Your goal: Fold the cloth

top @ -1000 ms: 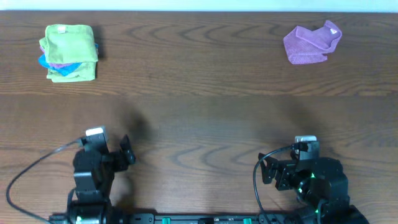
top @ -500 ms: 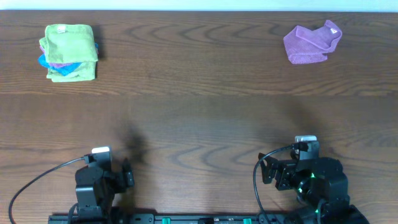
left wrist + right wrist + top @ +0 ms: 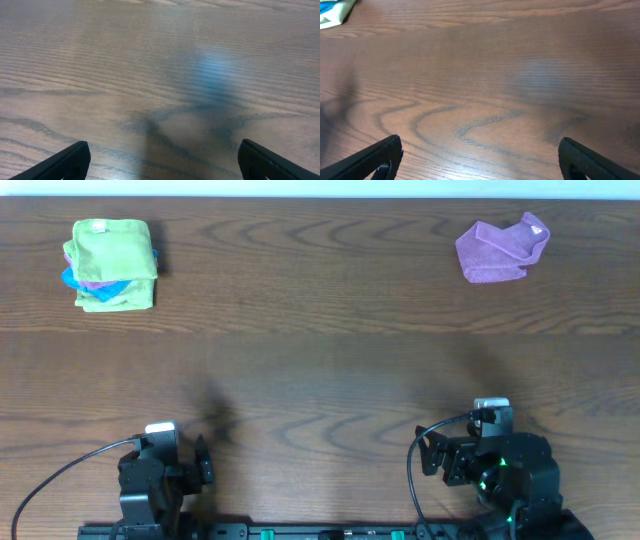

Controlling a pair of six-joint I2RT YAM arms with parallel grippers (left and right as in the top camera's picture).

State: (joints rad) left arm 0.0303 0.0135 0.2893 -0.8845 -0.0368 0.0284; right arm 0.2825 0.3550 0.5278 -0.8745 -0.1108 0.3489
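Our left gripper (image 3: 165,161) and right gripper (image 3: 480,159) sit spread wide along the bottom edge; the cloth (image 3: 500,250) lies far off, upper right.

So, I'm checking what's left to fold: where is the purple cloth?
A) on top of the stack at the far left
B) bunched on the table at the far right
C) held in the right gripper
B: the purple cloth lies bunched on the table at the far right, away from the green-topped stack; the right gripper is open and empty.
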